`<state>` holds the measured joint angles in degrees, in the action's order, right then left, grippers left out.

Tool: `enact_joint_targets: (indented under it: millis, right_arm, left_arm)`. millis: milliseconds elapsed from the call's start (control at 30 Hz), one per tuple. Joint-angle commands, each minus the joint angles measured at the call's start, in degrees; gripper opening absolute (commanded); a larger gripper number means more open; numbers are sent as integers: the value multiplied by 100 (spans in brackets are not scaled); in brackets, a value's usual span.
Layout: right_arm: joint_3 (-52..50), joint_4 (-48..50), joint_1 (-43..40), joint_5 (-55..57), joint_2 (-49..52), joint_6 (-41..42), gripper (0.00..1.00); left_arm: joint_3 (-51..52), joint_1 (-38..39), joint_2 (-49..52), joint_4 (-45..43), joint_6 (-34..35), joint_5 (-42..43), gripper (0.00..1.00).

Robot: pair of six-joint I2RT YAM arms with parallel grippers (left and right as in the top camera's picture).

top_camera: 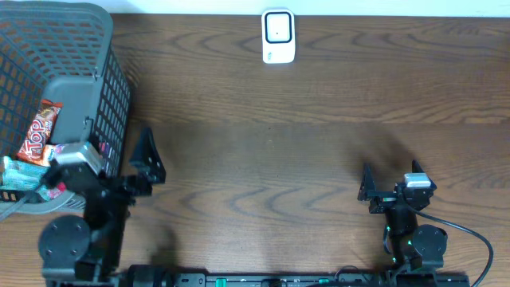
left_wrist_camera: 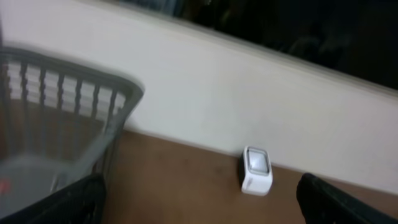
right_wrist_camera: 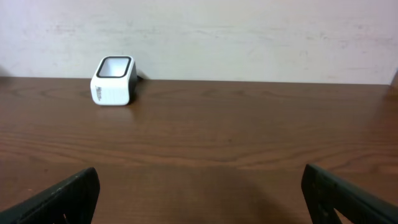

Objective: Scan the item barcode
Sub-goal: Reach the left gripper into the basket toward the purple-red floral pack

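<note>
The item, a red-and-orange "Top" snack bar (top_camera: 40, 131), lies inside the grey basket (top_camera: 111, 56) at the left edge of the table (top_camera: 263, 143), resting on a few other packets (top_camera: 17, 170). The white scanner (top_camera: 278, 36) stands at the middle of the far edge, with its window on top.

My left claw (top_camera: 143, 169) hangs just outside the basket's right wall, near the front-left corner. Its jaws are spread wide, holding nothing and touching nothing. The bar is to its left, on the other side of that wall and apart from it.

My right claw (top_camera: 369, 191) sits near the front edge toward the right, well apart from the basket and the bar. It too gapes wide and is empty.

From both wrists I see the scanner ahead between my dark fingertips (right_wrist_camera: 62, 199), well apart from them, against the pale wall (right_wrist_camera: 249, 37).
</note>
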<state>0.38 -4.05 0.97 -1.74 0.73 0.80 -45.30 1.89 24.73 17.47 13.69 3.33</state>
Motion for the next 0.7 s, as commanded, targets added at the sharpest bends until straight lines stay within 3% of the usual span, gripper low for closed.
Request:
enact_joint_targets:
  millis: [0,100,200,333,433,533,667]
  right_arm:
    - [0,-28,-50,-28,-24,-44,99]
    - [0,-26,-50,-28,-24,-44,99]
    - [0,-28,-50,-28,-24,-46,99]
    - [0,-28,-50,-28,-24,-44,99]
    - [0,-28,-50,-28,-24,-44,99]
    - [0,-28,-50,-28,-24,-44,99]
    - [0,-28,-50,-28,-24,-44,99]
  left_arm:
    - [-730,-22,444,-260,-623,72,98]
    - [-1971,-22,1303,579,-592,-638,98]
    - [-3766,-22,2555,2295,-573,-1266,98]
    - [-5722,-22,4004,4360,-660,-343,98]
    - [-6314,-22,4690,4754,-614,-774,98]
    - [-6857,-162,5252,5038,656,-2037,98]
    - [-7702,-870,6022,5506,1294,-2122,98]
